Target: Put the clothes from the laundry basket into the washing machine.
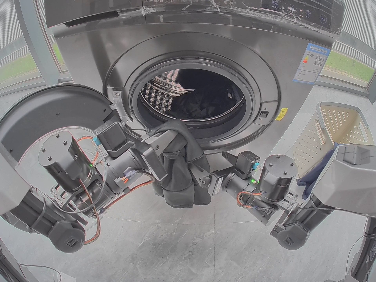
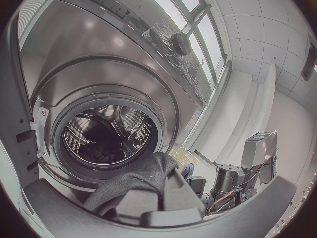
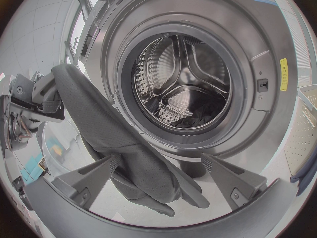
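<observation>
A dark grey garment (image 1: pixel 180 169) hangs in front of the washing machine (image 1: pixel 270 71), just below its round opening. My left gripper (image 1: pixel 166 140) is shut on the garment's upper edge, and the cloth (image 2: pixel 138 179) drapes over its fingers. My right gripper (image 1: pixel 197 177) is low beside the hanging cloth and stands open. In the right wrist view the garment (image 3: pixel 109 129) hangs in the gap between the two open fingers. Dark clothes (image 3: pixel 201 114) lie at the bottom of the drum. The laundry basket (image 1: pixel 340 126) stands at the right.
The machine's door (image 1: pixel 43 110) is swung open at the left, behind my left arm. A dark blue garment (image 1: pixel 313 175) hangs over the basket's near rim. Grey tiled floor (image 1: pixel 188 239) lies below the grippers.
</observation>
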`<state>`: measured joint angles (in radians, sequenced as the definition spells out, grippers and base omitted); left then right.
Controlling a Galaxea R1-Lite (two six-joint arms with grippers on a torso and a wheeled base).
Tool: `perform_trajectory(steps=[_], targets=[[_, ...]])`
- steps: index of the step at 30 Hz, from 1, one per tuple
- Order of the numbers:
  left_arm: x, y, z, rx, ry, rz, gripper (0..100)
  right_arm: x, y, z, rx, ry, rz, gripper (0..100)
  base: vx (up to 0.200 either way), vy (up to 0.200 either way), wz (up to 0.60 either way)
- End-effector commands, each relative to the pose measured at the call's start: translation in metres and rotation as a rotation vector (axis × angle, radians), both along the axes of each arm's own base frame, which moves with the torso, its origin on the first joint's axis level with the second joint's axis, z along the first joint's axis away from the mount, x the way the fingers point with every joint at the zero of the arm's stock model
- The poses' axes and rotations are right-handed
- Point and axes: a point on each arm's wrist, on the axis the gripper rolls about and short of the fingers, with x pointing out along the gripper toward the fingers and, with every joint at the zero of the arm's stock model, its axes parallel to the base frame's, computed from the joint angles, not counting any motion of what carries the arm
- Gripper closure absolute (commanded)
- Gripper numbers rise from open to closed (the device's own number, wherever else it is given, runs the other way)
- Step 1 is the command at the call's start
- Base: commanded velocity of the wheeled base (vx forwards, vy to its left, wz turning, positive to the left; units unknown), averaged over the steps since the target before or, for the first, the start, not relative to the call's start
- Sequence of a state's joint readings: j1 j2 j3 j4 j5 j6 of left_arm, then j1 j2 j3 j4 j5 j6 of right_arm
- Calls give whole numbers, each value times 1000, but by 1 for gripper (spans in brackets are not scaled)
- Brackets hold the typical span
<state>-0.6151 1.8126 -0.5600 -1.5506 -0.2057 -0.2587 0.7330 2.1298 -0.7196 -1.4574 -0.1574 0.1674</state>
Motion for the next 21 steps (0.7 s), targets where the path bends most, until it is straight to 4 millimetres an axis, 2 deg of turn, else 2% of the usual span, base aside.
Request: perform_trajectory(steps=[1,3,13,21], targets=[[1,-1,-2,4,3,0,100,4,7,-11,-16,11,7,0,0,0,0],[2,0,-1,2,-1,4,100,2,9,-21,-37,33,15,0,0,0,0],[2,1,1,-1,-5,7,100,1,17,-47,-77,74,32,0,0,0,0],[2,1,-1,4,-1,7,100,0,26,-44,-62,54,55,0,0,0,0]])
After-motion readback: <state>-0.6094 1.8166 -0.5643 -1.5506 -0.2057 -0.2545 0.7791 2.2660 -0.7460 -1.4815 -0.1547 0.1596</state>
